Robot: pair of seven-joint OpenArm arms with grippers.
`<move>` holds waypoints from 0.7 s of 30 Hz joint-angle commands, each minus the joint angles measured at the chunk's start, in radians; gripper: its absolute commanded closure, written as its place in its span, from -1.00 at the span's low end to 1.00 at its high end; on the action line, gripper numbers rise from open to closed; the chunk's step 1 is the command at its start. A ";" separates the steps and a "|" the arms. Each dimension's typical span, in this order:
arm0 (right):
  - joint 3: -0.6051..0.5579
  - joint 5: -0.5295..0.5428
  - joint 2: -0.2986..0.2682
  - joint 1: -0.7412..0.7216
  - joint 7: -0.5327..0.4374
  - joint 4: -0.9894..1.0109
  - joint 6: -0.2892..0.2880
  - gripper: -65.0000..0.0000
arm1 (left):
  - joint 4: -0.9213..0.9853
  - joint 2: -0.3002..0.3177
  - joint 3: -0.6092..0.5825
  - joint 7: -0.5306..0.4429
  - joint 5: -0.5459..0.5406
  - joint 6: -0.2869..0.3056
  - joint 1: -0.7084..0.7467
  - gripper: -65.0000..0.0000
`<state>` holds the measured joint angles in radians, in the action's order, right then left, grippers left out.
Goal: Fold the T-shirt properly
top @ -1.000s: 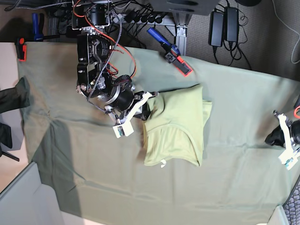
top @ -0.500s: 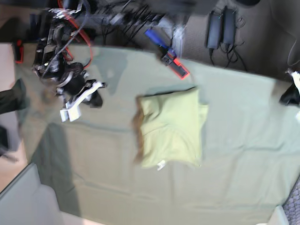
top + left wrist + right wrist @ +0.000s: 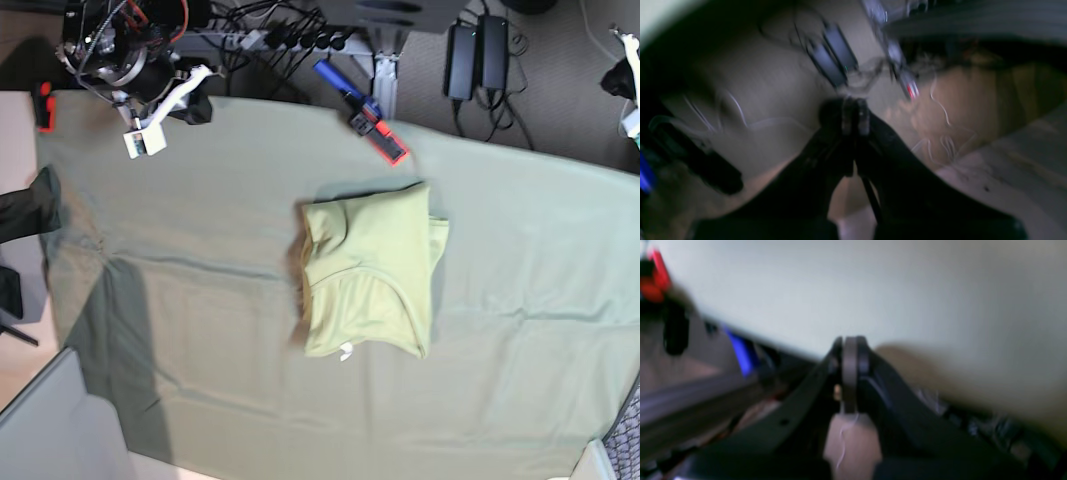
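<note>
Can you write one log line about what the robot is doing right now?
T-shirt: folded, lying free on table cloth | left gripper: shut, empty | right gripper: shut, empty

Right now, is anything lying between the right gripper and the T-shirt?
Nothing visible. The right gripper sits at the far corner of the table cloth; the folded T-shirt lies mid-cloth, with only bare cloth between. The clamp lies off that line.

A robotics lab or workshop is indicated by a bench draped in a grey-green table cloth (image 3: 200, 330), clamps (image 3: 365, 115) at its edge, power bricks (image 3: 478, 55) and tangled cables (image 3: 280, 30) on carpet.
</note>
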<state>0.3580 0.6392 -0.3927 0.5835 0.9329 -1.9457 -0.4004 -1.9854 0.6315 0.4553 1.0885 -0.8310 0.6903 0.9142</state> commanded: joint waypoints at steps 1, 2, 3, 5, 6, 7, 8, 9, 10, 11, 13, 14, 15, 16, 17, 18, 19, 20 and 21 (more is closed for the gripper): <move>0.008 0.016 -0.011 0.039 -0.008 -0.016 -0.057 1.00 | 0.000 0.003 0.009 -0.018 0.011 0.008 0.033 1.00; 0.008 0.016 -0.011 0.072 -0.008 -0.016 -0.057 1.00 | 0.010 -0.005 0.009 -0.032 0.032 0.008 0.054 1.00; 0.008 0.015 -0.011 0.105 -0.008 -0.016 -0.057 1.00 | 0.024 -0.011 0.008 -0.040 0.051 0.008 0.072 1.00; 0.008 0.010 -0.011 0.169 -0.008 -0.014 -0.057 1.00 | 0.064 -0.020 0.008 -0.041 0.071 0.008 0.092 1.00; 0.008 0.006 -0.011 0.201 -0.008 -0.011 -0.056 1.00 | 0.090 -0.019 0.005 -0.041 0.077 0.008 0.099 1.00; 0.008 0.004 -0.011 0.232 -0.008 -0.006 -0.056 1.00 | 0.119 -0.019 0.000 -0.040 0.095 0.002 0.100 1.00; 0.008 0.004 -0.011 0.265 -0.008 0.002 -0.056 1.00 | 0.152 -0.019 -0.006 -0.041 0.117 -0.014 0.100 1.00; 0.008 0.004 -0.011 0.293 -0.009 0.012 -0.056 1.00 | 0.187 -0.019 -0.014 -0.043 0.134 -0.030 0.099 1.00; 0.008 0.004 -0.011 0.315 -0.011 0.026 -0.055 1.00 | 0.224 -0.019 -0.023 -0.049 0.148 -0.038 0.096 1.00; 0.008 0.004 -0.011 0.333 -0.013 0.044 -0.053 1.00 | 0.259 -0.019 -0.035 -0.060 0.165 -0.055 0.090 1.00; 0.008 0.004 -0.011 0.346 -0.016 0.093 -0.051 1.00 | 0.335 -0.019 -0.072 -0.072 0.203 -0.089 0.064 1.00; 0.008 0.004 -0.010 0.345 -0.016 0.127 -0.051 1.00 | 0.374 -0.019 -0.099 -0.075 0.226 -0.106 0.043 1.00; 0.008 0.004 -0.009 0.342 -0.016 0.166 -0.051 1.00 | 0.415 -0.019 -0.131 -0.074 0.249 -0.124 0.020 1.00; 0.008 0.002 -0.008 0.339 -0.016 0.209 -0.051 1.00 | 0.459 -0.019 -0.170 -0.069 0.272 -0.146 -0.006 1.00; 0.007 -0.005 -0.009 0.333 -0.015 0.256 -0.049 1.00 | 0.504 -0.019 -0.213 -0.048 0.301 -0.162 -0.035 1.00; 0.007 -0.012 -0.009 0.323 -0.010 0.306 -0.048 1.00 | 0.552 -0.019 -0.262 -0.022 0.324 -0.169 -0.069 1.00; 0.007 -0.018 -0.009 0.311 -0.001 0.357 -0.048 1.00 | 0.602 -0.019 -0.313 0.003 0.341 -0.172 -0.106 1.00; 0.007 -0.026 -0.009 0.294 0.019 0.411 -0.048 1.00 | 0.654 -0.019 -0.366 0.018 0.351 -0.172 -0.143 1.00; 0.007 -0.037 -0.009 0.274 0.044 0.467 -0.043 1.00 | 0.705 -0.019 -0.421 0.022 0.351 -0.171 -0.184 1.00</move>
<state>0.3588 0.6029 -0.3893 0.8459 0.9741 -1.4654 -0.3988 -1.2675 0.5983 0.0227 1.1057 -0.4782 0.5159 0.7246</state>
